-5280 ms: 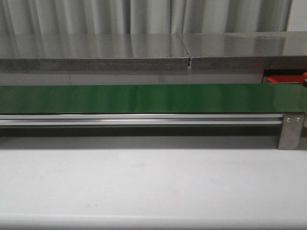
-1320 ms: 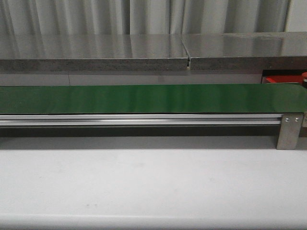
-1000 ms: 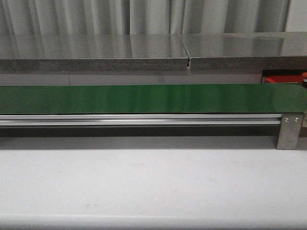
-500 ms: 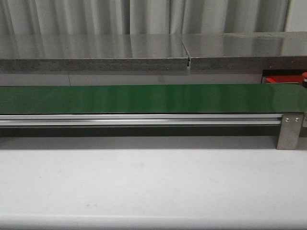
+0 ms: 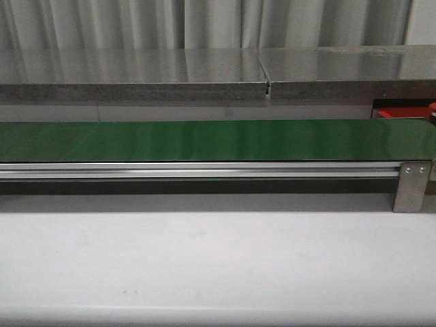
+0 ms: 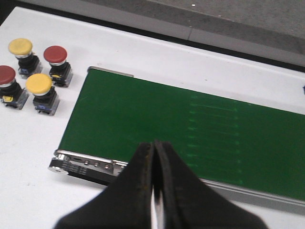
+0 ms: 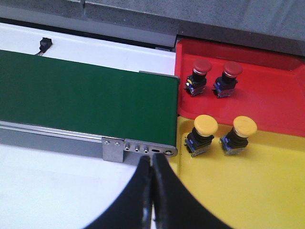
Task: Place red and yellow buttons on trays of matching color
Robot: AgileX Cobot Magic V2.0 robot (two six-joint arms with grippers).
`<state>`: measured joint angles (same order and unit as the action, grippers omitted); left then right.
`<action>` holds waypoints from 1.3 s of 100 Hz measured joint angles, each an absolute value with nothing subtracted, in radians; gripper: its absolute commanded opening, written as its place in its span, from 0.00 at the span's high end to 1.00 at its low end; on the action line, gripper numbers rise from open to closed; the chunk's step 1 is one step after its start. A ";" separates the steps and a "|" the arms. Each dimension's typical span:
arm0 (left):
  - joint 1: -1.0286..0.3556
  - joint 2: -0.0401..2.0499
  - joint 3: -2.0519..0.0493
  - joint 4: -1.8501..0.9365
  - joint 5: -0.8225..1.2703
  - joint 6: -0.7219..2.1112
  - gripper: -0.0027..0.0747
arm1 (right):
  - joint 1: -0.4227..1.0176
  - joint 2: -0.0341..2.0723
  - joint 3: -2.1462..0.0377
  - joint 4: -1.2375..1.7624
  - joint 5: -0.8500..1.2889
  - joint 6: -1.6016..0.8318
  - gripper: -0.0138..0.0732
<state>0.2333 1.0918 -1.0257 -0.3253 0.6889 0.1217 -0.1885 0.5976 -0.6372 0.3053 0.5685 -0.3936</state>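
Your left claw (image 6: 155,191) has its fingers pressed together with nothing between them, sitting low in the middle of the left wrist picture, over the near edge of the green belt (image 6: 181,129). At the upper left of that picture you have four buttons standing on the white table (image 6: 28,143), just off the end of the belt: a yellow button (image 6: 20,46) farthest up, a red button (image 6: 55,55) beside it, a second red button (image 6: 6,75) at the left edge, and a second yellow button (image 6: 38,84) below the first pair. They stand close together but apart from one another.

Your right claw (image 7: 151,191) is likewise pressed shut and empty, low in the middle of the right wrist picture, near the belt's metal end bracket (image 7: 138,149). To the right, the red tray (image 7: 281,95) holds two red buttons (image 7: 201,67) (image 7: 233,69) side by side, and the yellow tray (image 7: 267,191) below it holds two yellow buttons (image 7: 206,125) (image 7: 244,126).

In the front picture you see only the bare belt across the middle and a sliver of the red tray (image 5: 402,112) at the right edge.
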 measured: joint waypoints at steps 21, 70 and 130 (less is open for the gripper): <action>0.340 1.235 -1.095 -0.340 0.711 0.122 0.47 | -0.188 0.598 -0.637 0.305 0.569 -0.394 0.98; 0.457 1.548 -1.269 -0.345 0.804 0.078 0.33 | -0.188 0.598 -0.637 0.305 0.569 -0.394 0.98; 0.471 1.965 -1.652 -0.289 0.966 -0.015 0.33 | -0.188 0.598 -0.637 0.305 0.569 -0.394 0.98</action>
<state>0.4711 1.9651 -1.6524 -0.2888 0.9659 -0.0150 -0.1885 0.5976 -0.6372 0.3053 0.5685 -0.3936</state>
